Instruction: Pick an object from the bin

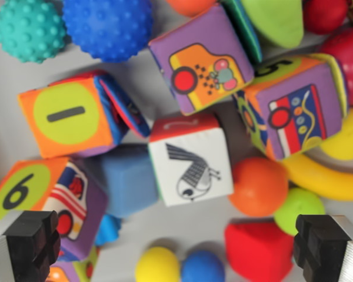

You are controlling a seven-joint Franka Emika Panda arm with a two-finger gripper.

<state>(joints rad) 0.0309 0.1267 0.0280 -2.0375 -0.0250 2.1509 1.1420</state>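
Fingers [176,247] spread wide, empty, straddling the bin's [6,100] crowded toys; white bird cube [191,160] lies centred just above them, probably the target, hemmed by blue block [126,179] and orange ball [259,187].

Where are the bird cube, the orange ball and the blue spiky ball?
bird cube [191,167], wrist view, on its white face with the bird drawing
orange ball [259,187], wrist view, on its middle
blue spiky ball [107,26], wrist view, on its bumpy front

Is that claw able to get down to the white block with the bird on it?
Probably yes. The white bird block lies on top with its face uncovered, and the gripper is open. The blue block and orange ball crowd its sides.
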